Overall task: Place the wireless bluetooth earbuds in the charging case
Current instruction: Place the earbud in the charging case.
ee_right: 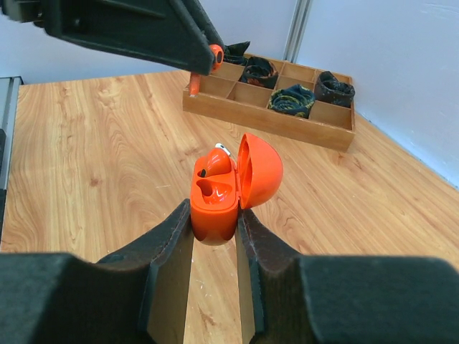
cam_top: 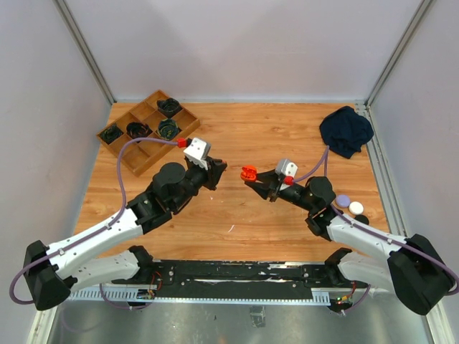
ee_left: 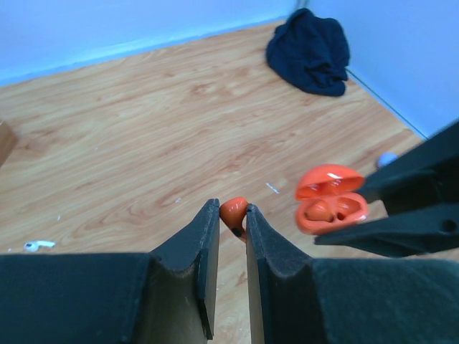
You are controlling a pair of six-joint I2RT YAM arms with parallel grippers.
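Observation:
My right gripper (ee_right: 215, 223) is shut on the base of an orange charging case (ee_right: 214, 204), held above the table with its lid swung open to the right. One orange earbud (ee_right: 219, 162) sits in the far slot; the near slot is bare. My left gripper (ee_left: 232, 215) is shut on a second orange earbud (ee_left: 234, 212), which sticks out at the fingertips. In the left wrist view the open case (ee_left: 331, 201) hangs just right of that earbud. From above, the case (cam_top: 249, 173) and the left gripper (cam_top: 219, 169) face each other, a short gap apart.
A wooden compartment tray (cam_top: 145, 154) with dark coiled items stands at the back left. A dark blue cloth (cam_top: 346, 130) lies at the back right. Lavender (cam_top: 343, 201), white (cam_top: 356, 207) and black (cam_top: 362, 219) round cases lie beside the right arm. A white earbud (ee_left: 39, 245) lies on the table.

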